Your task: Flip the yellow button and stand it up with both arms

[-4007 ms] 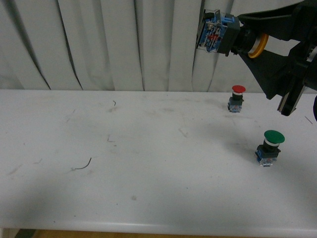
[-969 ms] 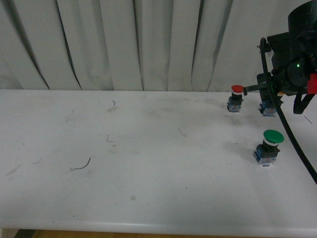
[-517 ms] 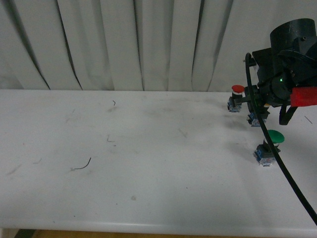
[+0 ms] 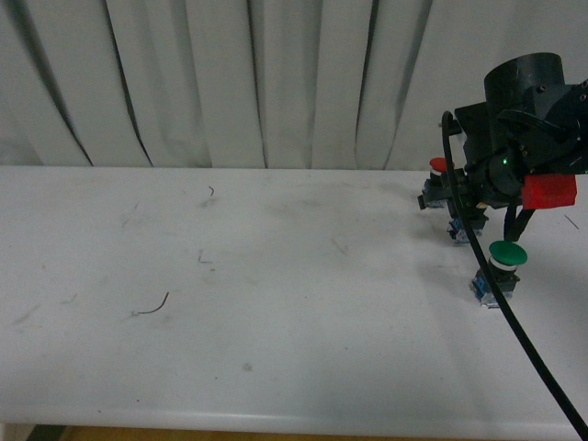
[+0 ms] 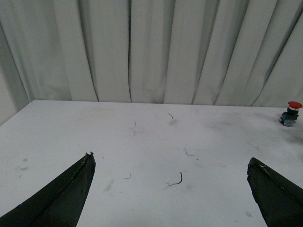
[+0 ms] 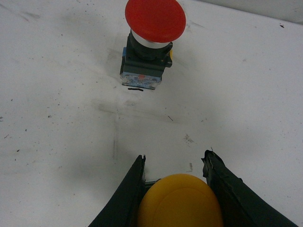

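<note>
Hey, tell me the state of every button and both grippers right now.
left gripper: open, empty.
right gripper: shut on the yellow button.
yellow button: held cap up; contact with the table unclear.
red button: standing upright on the table, free.
green button: standing upright on the table, free.

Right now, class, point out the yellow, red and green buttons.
yellow button [image 6: 180, 201]: right wrist view, on its cap.
red button [image 6: 155, 20]: right wrist view, on its cap.
green button [image 4: 507, 253]: front view, on its cap.
</note>
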Motion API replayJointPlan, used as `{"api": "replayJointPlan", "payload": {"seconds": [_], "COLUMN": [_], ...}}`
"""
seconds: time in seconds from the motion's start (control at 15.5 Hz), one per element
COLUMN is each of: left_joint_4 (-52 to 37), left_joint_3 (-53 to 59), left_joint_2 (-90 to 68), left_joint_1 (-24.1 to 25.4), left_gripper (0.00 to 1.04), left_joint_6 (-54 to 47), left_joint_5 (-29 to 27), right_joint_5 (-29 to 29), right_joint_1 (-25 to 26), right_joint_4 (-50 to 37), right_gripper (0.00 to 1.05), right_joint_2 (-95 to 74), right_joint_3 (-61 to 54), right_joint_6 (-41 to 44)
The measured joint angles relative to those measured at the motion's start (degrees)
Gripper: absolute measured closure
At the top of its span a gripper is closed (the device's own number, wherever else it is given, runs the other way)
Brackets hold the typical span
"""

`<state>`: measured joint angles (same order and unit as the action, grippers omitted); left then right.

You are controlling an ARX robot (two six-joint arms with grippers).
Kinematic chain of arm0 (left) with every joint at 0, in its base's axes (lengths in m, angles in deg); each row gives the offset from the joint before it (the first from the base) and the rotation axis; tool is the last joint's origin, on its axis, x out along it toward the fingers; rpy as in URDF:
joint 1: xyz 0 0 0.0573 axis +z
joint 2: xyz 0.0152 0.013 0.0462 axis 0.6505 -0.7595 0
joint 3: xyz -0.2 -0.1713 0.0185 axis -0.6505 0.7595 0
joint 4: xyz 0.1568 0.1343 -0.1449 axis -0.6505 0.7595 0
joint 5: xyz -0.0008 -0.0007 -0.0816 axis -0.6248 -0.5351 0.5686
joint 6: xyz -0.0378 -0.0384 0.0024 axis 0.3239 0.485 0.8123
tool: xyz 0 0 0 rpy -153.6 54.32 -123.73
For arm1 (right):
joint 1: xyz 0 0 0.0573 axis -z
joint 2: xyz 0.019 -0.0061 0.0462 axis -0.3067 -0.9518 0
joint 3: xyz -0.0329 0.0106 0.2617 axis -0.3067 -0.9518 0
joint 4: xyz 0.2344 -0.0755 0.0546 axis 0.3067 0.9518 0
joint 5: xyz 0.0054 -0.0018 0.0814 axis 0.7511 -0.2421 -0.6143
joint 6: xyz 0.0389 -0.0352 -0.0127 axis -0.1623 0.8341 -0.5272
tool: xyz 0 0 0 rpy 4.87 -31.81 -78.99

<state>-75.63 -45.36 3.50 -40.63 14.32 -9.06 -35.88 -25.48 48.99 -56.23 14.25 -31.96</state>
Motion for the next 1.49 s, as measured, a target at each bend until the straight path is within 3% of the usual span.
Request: {"api": "replayJointPlan", "payload": {"seconds": [1.03,1.36,1.42,1.49], "left_joint_4": [0.00,0.00,0.00,0.00], "left_joint_3": [0.00,0.00,0.00,0.00], "left_joint_2": [0.00,0.00,0.00,0.00], "left_joint_1": [0.00,0.00,0.00,0.00], "left_gripper": [0.07,0.07,0.07,0.07], "left_joint_6": [0.02,0.02,0.02,0.00], "left_joint_5": [0.00,0.00,0.00,-0.02], "right_joint_5": [2.80,2.60,2.56,2.51], "right_joint_1": [-0.63,-0.61,-0.61,-0.59], "right_joint_4": [0.04,-0.44,-0.72,-1.22], "right_gripper": [0.70,0.12,0.04,0.07], "right_joint_2": [-1.53,-1.55,-1.55,-1.53], "right_joint_3": [0.50,0.50,0.50,0.48], "right_joint_6": [0.02,0.11,0.11,0.09]}}
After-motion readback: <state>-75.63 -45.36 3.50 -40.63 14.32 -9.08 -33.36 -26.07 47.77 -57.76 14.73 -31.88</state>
